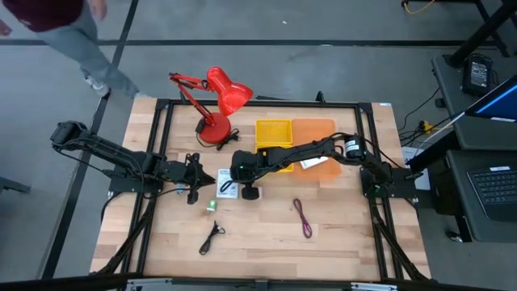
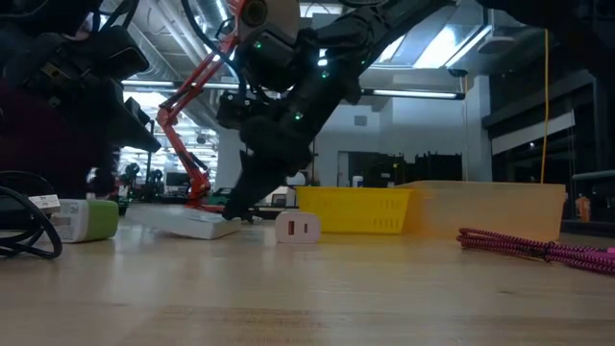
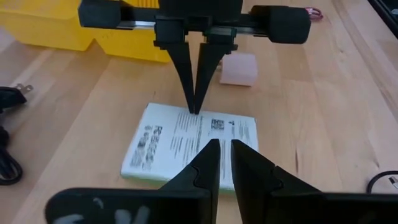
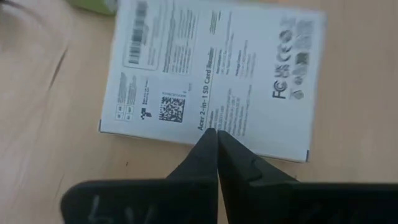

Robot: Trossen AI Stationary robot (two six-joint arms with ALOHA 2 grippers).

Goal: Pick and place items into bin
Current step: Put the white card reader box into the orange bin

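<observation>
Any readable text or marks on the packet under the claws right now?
"Acer 2-in-1 SD Card Reader": along the middle of the white packet.
"FC", "UK CA", "CE": compliance marks near one end.
QR code and barcode: visible, digits unreadable.
Remaining fine print: too small to read.

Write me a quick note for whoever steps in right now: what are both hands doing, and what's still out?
Right hand: shut, tips pressing the white packet mid-table.
Left hand: slightly parted, empty, at the packet's other edge.
Yellow bin and orange bin: at the table's far side.
Done: a white item seems to lie in the orange bin.
Left: packet, pink block, green piece, black cord, maroon cord.
</observation>
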